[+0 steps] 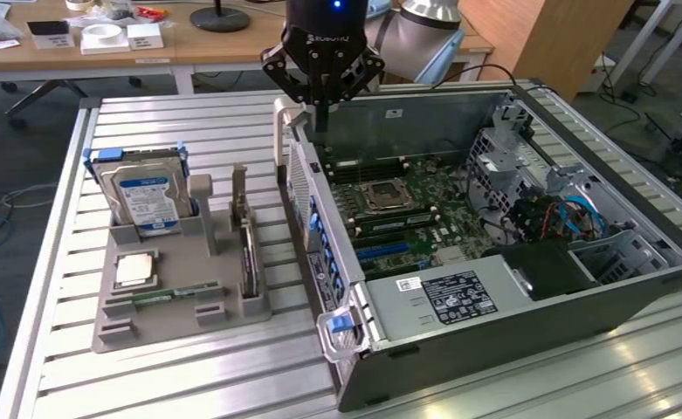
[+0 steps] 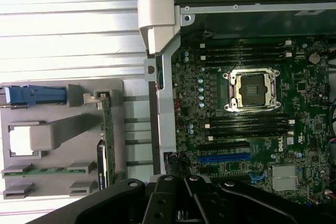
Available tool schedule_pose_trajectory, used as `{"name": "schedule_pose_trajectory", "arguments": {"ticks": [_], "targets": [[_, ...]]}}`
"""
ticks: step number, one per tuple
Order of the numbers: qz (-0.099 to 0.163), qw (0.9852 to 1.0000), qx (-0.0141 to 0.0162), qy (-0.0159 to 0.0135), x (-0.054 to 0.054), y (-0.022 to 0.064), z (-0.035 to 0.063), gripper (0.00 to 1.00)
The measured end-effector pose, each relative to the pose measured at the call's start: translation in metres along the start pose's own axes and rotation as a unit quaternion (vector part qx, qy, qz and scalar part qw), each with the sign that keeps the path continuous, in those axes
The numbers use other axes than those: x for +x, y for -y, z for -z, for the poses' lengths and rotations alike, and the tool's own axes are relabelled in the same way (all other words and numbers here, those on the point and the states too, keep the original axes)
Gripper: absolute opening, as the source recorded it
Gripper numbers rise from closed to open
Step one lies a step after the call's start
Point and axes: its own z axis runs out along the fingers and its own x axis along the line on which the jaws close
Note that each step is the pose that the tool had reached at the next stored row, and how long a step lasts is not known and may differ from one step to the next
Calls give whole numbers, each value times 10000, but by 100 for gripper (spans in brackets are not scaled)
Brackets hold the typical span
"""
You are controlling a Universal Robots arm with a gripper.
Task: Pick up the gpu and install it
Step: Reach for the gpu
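Note:
The gpu (image 1: 246,240) is a thin dark card standing on edge in a slot of the grey holder (image 1: 166,330), at the exterior view's left of the open computer case (image 1: 515,314). From the wrist view I see the gpu (image 2: 105,135) edge-on, green and black. My gripper (image 1: 320,120) hangs above the case's rear wall near its far corner, fingers together and pointing down, holding nothing. It is beyond the gpu and apart from it. The black gripper (image 2: 181,205) linkage shows in the wrist view. The motherboard (image 2: 252,129) carries a blue slot (image 2: 223,157).
The holder also carries an upright silver hard drive (image 1: 142,196), a CPU (image 1: 134,271) and a green RAM stick (image 1: 172,295). Everything rests on a slatted aluminium table (image 1: 177,388). The case's raised grey latch (image 1: 285,131) stands close beside my gripper. Desks and chairs lie behind.

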Motion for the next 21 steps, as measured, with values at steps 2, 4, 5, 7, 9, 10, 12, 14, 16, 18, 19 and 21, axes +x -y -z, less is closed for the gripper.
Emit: {"name": "schedule_pose_trajectory", "arguments": {"ticks": [2, 4, 5, 7, 9, 10, 12, 14, 16, 18, 19, 21], "targets": [[-1, 10000, 0, 0, 4, 0, 0, 11], [0, 10000, 0, 0, 7, 0, 0, 11], [0, 10000, 0, 0, 7, 1, 0, 11], [0, 10000, 0, 0, 8, 1, 0, 11], [0, 10000, 0, 0, 7, 1, 0, 11], [-1, 10000, 0, 0, 8, 1, 0, 11], [-2, 10000, 0, 0, 17, 1, 1, 11], [-1, 10000, 0, 0, 26, 2, 1, 11], [-1, 10000, 0, 0, 37, 3, 1, 11], [0, 10000, 0, 0, 41, 3, 1, 11], [0, 10000, 0, 0, 42, 3, 1, 11], [0, 10000, 0, 0, 42, 3, 1, 11]]}}
